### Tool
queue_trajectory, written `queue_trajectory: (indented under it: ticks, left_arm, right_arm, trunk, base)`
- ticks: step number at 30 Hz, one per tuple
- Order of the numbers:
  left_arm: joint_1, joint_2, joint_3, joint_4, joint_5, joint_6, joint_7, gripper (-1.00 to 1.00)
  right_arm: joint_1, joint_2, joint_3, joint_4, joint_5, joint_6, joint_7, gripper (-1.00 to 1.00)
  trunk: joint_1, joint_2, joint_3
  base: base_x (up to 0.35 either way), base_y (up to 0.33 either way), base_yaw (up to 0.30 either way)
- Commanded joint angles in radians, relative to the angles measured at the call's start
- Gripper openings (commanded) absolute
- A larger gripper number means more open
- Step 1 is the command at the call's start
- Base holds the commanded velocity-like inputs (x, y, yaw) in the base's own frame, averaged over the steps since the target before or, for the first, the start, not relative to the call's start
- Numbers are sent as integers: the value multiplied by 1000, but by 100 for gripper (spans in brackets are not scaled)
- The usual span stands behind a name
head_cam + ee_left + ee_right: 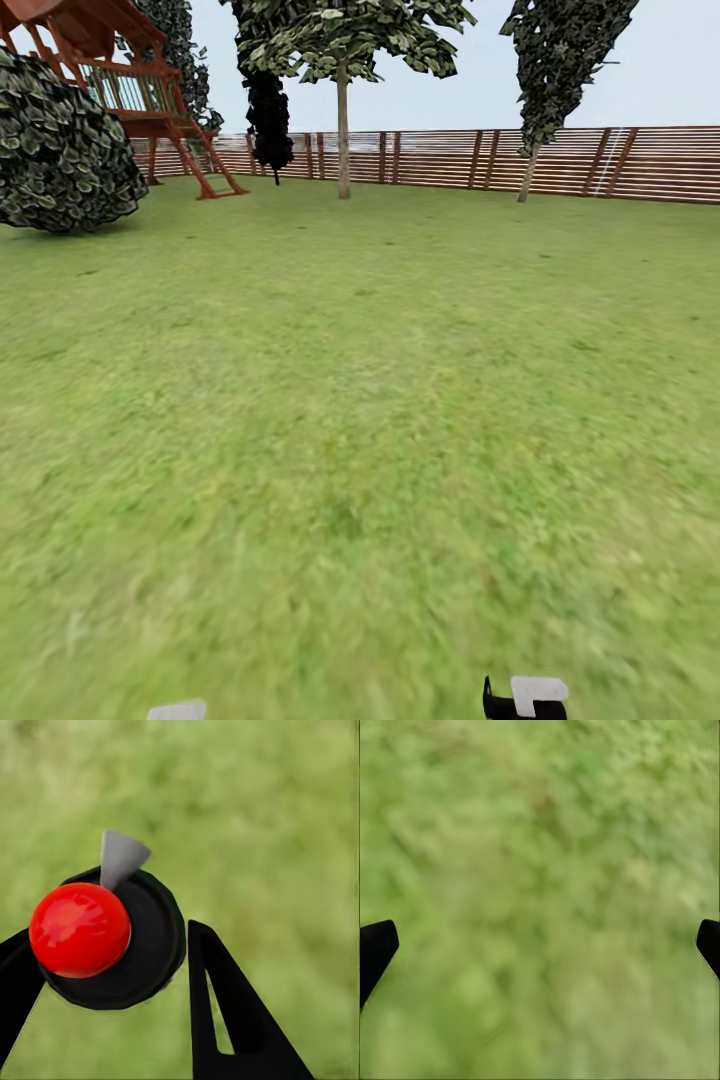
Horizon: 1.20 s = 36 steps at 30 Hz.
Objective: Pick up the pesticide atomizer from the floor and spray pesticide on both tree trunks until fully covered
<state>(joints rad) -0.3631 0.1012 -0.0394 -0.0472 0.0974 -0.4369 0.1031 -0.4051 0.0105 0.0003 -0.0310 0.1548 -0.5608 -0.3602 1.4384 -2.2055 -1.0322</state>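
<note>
The pesticide atomizer (105,945) has a glossy red round cap, a black disc body and a grey cone nozzle. It sits between the two black fingers (232,1020) of my left gripper (112,937), which is shut on it above blurred grass. My right gripper (540,937) is open, with its black fingertips (375,945) far apart and only grass between them. In the head view, far across the garden lawn (360,420), a tree with a bare pale tree trunk (343,140) stands by the fence. A second tree with a slimmer leaning trunk (526,175) stands to its right.
A brown slatted fence (450,160) closes the far side. A red wooden play tower (140,90) and a big round dark bush (60,150) stand at the far left. A narrow black cypress-like tree (268,120) stands by the fence. White arm parts (540,690) show at the bottom edge.
</note>
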Motion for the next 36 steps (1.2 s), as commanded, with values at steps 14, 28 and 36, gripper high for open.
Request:
queue_trajectory:
  ticks: [14,28,36]
  left_arm:
    - [0,0,-5,1,10,-3,0,-100]
    - [0,0,-5,1,10,-3,0,-100]
    - [0,0,-5,1,10,-3,0,-100]
  right_arm:
    - [0,0,0,2,10,0,-10,100]
    - [0,0,0,2,11,0,-10,100]
    - [0,0,0,2,11,0,-10,100]
  trunk:
    - [0,0,-1]
    - [0,0,-1]
    - [0,0,-1]
  base:
    - [338,0,0]
    - [338,0,0]
    - [338,0,0]
